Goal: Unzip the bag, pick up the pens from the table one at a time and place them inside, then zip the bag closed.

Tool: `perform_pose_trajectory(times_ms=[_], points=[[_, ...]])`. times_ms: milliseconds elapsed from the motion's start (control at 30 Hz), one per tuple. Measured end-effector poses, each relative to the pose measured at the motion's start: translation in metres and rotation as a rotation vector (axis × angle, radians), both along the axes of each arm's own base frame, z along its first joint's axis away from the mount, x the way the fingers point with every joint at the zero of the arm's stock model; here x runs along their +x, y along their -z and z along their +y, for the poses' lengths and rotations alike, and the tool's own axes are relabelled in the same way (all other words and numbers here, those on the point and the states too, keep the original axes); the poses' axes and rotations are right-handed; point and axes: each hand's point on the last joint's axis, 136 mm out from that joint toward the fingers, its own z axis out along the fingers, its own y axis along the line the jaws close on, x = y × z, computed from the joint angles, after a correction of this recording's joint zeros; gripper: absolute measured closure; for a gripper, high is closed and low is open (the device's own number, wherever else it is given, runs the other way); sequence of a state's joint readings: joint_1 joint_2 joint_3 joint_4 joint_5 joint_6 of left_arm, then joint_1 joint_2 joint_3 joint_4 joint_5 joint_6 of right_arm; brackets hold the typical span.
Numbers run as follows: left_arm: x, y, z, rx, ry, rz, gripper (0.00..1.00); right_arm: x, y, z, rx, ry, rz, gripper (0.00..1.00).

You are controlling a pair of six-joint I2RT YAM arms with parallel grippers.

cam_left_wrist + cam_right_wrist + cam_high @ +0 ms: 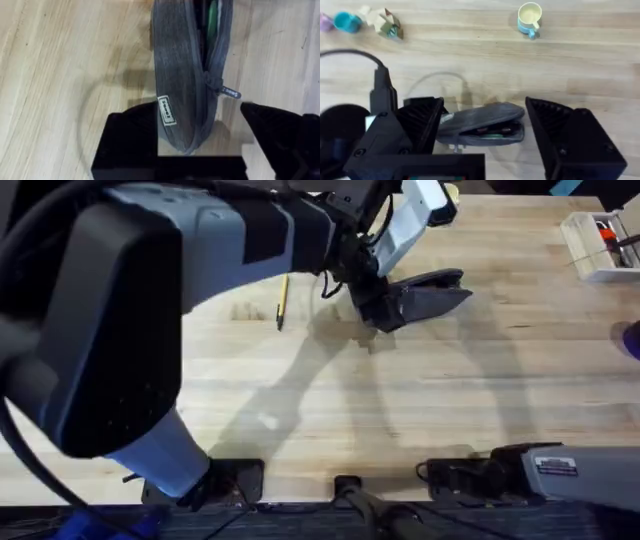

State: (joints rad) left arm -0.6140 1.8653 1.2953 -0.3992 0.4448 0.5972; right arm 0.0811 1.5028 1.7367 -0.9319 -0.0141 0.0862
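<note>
A yellow pen (283, 298) lies alone on the desk (400, 400), well to the left of both arms and touched by neither, so at least one pen is not yet packed. Next to the right, the left gripper (200, 145) straddles the near end of the grey bag (182, 65). Its jaws stand spread, one finger (130, 140) on the side with the white label and the other beside the zip's pull tab (231, 93); neither visibly presses the fabric. This looks like a brace or a reach for the tab. The zip is parted beyond the slider, and something green and something dark sit inside the bag.

Further right, the right gripper (485, 145) also has its jaws wide apart, with the bag (482, 122) lying well below them, its mouth gaping enough to show red and dark items within. It hovers well clear of the pouch.
</note>
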Motion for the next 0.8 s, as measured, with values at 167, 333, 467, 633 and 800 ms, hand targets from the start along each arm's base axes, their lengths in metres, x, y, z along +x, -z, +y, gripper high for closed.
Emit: perform_pose_trajectory(times_ms=[167, 333, 467, 633, 800], points=[[-0.001, 0.0, 0.0, 0.0, 0.003, 0.007, 0.008, -0.015, 0.013, 0.006, -0.055, -0.113, 0.066, 0.005], [-0.003, -0.001, 0.006, 0.013, -0.005, 0.024, 0.008, -0.04, 0.03, 0.012, -0.1, -0.249, 0.169, 0.006], [0.0, -0.024, 0.024, 0.006, -0.042, 0.015, 0.008, -0.058, 0.037, 0.013, -0.157, -0.356, 0.228, 0.006], [0.01, -0.064, 0.059, -0.017, -0.12, -0.02, 0.008, -0.059, 0.034, 0.012, -0.279, -0.504, 0.192, 0.006], [0.017, -0.067, 0.09, 0.004, -0.193, 0.014, 0.007, -0.051, 0.029, 0.01, -0.606, -0.884, 0.074, 0.004]])
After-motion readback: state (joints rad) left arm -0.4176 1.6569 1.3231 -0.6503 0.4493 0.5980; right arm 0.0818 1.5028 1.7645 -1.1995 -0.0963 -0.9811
